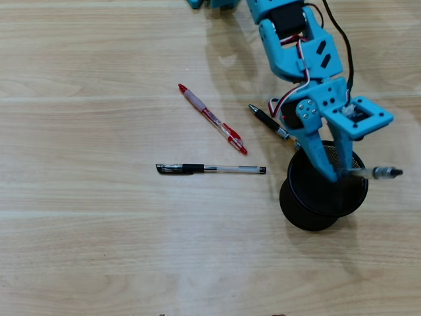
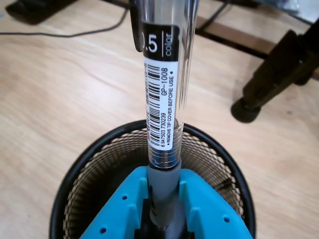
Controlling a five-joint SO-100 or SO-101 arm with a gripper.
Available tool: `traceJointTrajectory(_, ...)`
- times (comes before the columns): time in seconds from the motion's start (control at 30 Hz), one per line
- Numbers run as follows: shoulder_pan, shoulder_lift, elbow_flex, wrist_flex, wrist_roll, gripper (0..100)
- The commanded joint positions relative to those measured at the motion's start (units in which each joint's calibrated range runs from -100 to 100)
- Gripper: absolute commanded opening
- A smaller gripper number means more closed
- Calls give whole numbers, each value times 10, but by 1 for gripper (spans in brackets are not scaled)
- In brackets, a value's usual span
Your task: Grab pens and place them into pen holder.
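Note:
My blue gripper (image 1: pixel 338 174) hangs over the mouth of the black wire-mesh pen holder (image 1: pixel 294 191), shut on a clear-barrelled pen (image 1: pixel 378 173) that sticks out to the right past the rim. In the wrist view the jaws (image 2: pixel 162 211) clamp the grey grip of this pen (image 2: pixel 162 99), whose labelled barrel points away over the pen holder's rim (image 2: pixel 79 169). On the table lie a red pen (image 1: pixel 212 118), a clear pen with a black cap (image 1: pixel 210 169), and a black pen (image 1: pixel 266 120) partly under the arm.
The wrist view shows a black stand foot (image 2: pixel 276 74) on the table beyond the holder at the right. A dark cable (image 2: pixel 60 34) and a black object (image 2: pixel 35 7) lie at the far left. The arm's base is at the top of the overhead view.

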Motion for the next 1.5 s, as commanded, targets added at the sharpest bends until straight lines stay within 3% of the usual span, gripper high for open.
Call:
traceJointTrajectory(0.0,12,-8,-13,-13,-4,6)
traceJointTrajectory(0.1,13,-13,-12,-12,-3,11)
traceJointTrajectory(0.4,12,-66,-6,-4,15,11)
traceJointTrajectory(0.47,9,-106,16,-3,44,11)
traceJointTrajectory(0.5,7,-165,56,6,84,11)
traceJointTrajectory(0.6,6,-280,144,97,134,12)
traceJointTrajectory(0.8,6,-453,310,391,208,11)
traceJointTrajectory(0.9,-22,-414,330,410,219,11)
traceJointTrajectory(1.2,-39,-144,142,420,216,12)
traceJointTrajectory(1.33,-23,-67,67,476,216,22)
traceJointTrajectory(1.47,-6,-45,59,498,216,24)
